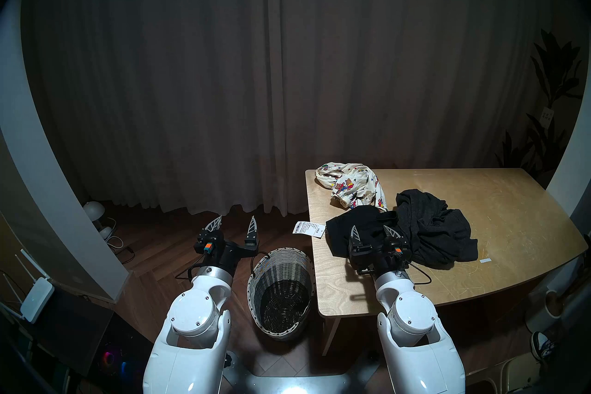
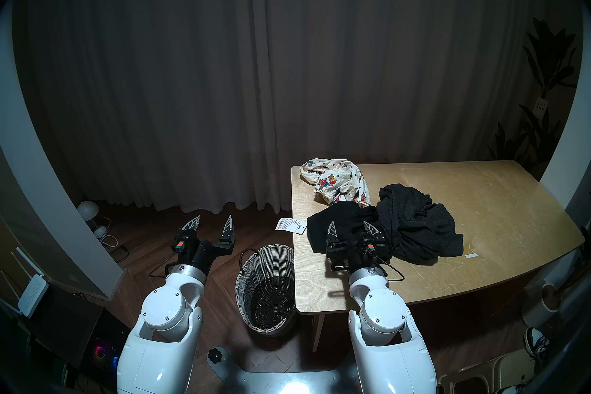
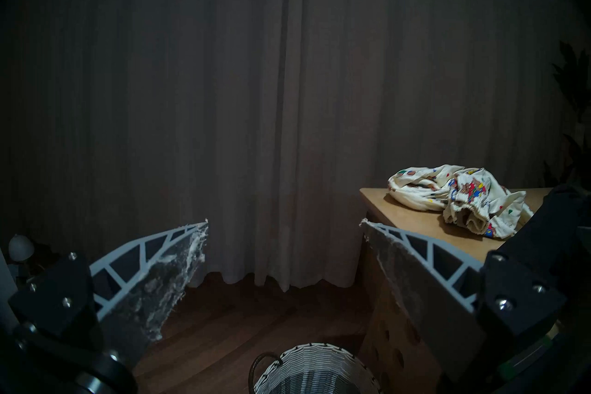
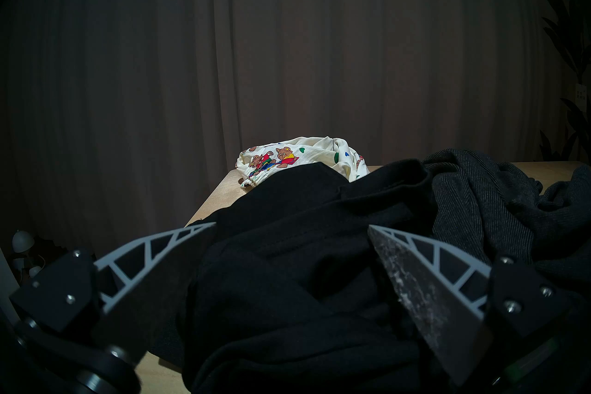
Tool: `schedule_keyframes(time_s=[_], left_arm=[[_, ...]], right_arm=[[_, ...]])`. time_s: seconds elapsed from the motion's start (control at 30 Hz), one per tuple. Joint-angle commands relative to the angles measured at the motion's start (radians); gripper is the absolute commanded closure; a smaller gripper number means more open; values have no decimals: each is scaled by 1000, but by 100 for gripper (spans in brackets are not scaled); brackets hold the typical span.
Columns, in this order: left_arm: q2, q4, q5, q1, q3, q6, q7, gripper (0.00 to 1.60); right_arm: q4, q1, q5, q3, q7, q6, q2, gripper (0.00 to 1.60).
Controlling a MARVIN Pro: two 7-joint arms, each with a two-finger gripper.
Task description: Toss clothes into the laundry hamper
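Three garments lie on the wooden table (image 1: 511,224). The black garment (image 1: 361,224) lies near the table's left edge, and its white paper tag (image 1: 308,227) hangs over that edge. The charcoal grey garment (image 1: 431,230) lies to its right, touching it. The cream bear-print garment (image 1: 351,185) lies behind them. My right gripper (image 1: 372,230) is open, its fingers on either side of a fold of the black garment (image 4: 287,256). My left gripper (image 1: 235,220) is open and empty above the floor, left of the table. The woven hamper (image 1: 281,291) stands on the floor between my arms, with nothing in it.
A dark curtain (image 1: 287,64) hangs behind. A small white lamp (image 1: 92,208) and cables lie on the floor at the left. A white router (image 1: 35,297) stands at the far left. A plant (image 1: 550,112) stands at the back right. A table leg (image 1: 329,335) stands right of the hamper.
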Motion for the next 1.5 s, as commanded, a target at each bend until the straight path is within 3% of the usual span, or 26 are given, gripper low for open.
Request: schedule_keyframes(time_s=[0.0,0.23,0.33,0.53,0.73,0.83,0.97,1.13,1.47], left_arm=[[122,-76,78,-119,15,3,-97,0],[185,-57,135,-182,-37,34,-166,0],[182,-26,131,-212,-44,45,-175,0],[172,37,126,-261,-28,64,-198,0],[170,128,102,-316,10,76,-261,0],[156,160,52,-310,49,79,-329,0],[136,144,-2,-293,74,81,-383,0],[140,87,-65,-270,96,74,-463,0],[134,43,-193,-249,54,103,-536,0]], right_arm=[[-15,6,0,0,0,-4,0,0],[-39,26,7,18,-10,-7,-2,0],[-107,60,20,41,-16,-28,-2,0],[-158,136,37,115,-45,-66,11,0],[-230,131,24,214,-95,6,39,0],[-150,173,-23,286,-122,48,96,0],[-97,205,-52,324,-109,72,151,0],[-41,220,-101,320,-74,107,206,0],[-58,196,-124,315,45,138,283,0]])
